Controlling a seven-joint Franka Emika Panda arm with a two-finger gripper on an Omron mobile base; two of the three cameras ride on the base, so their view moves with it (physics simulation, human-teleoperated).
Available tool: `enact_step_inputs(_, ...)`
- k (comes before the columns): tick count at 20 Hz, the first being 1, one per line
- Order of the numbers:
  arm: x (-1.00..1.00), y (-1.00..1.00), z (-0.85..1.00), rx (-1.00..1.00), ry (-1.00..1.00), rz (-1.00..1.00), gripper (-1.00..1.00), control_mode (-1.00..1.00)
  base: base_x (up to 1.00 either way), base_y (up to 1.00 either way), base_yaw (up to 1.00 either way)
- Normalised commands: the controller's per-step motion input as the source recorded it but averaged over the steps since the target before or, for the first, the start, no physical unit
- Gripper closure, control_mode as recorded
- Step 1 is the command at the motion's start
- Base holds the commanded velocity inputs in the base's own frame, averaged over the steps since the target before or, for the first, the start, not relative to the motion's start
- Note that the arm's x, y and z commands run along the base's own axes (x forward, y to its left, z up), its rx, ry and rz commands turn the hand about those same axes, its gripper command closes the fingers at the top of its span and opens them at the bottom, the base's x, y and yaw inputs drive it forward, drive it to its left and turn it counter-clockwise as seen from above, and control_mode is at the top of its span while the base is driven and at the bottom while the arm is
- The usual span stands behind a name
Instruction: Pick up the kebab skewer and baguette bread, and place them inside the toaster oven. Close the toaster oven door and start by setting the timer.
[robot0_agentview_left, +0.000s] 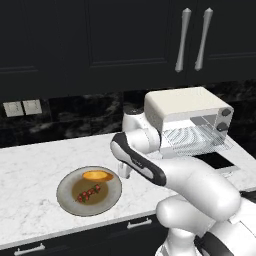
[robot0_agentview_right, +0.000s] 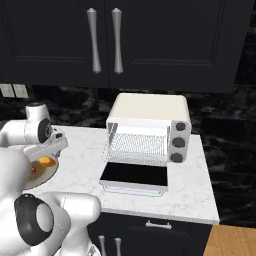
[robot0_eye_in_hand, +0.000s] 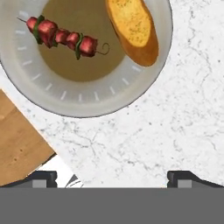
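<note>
**Food on plate, oven open, nothing loaded**

Hovered above the marble counter (robot0_agentview_left: 30, 175) just beside the grey plate (robot0_eye_in_hand: 65, 103), with gripper (robot0_eye_in_hand: 112, 177) spread wide and holding nothing. Carried on that plate: the kebab skewer (robot0_eye_in_hand: 63, 36), red and green chunks across the brown centre, and the baguette bread (robot0_eye_in_hand: 133, 26), golden-orange, against the rim. Lay close together, not touching.

Stood well apart, farther along the counter: the toaster oven (robot0_agentview_right: 147, 127), cream-white, wire rack bare. Lay flat and fully lowered in front of it: the toaster oven door (robot0_agentview_right: 134, 176).

Judged as barely begun. Neither food item lifted. Left to do: grasp and load skewer, grasp and load bread, shut door, turn timer knob.
</note>
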Motion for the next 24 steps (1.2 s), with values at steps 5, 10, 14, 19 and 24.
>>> enact_step_inputs(5, 0.43, 0.28, -0.25, 0.0, 0.0, 0.04, -1.0, -1.0, 0.0, 0.0, 0.0)
enact_step_inputs(10, 0.26, 0.05, -0.24, 0.01, -0.04, 0.01, -1.0, -1.0, 0.0, 0.0, 0.0)
enact_step_inputs(14, 0.14, 0.25, -0.17, 0.0, -0.03, 0.03, -1.0, -1.0, 0.0, 0.0, 0.0)
enact_step_inputs(19, 0.13, 0.44, -0.13, 0.0, 0.0, 0.08, -1.0, -1.0, 0.0, 0.0, 0.0)
enact_step_inputs(24, 0.16, 0.2, -0.14, 0.0, 0.0, 0.1, -1.0, -1.0, 0.0, 0.0, 0.0)
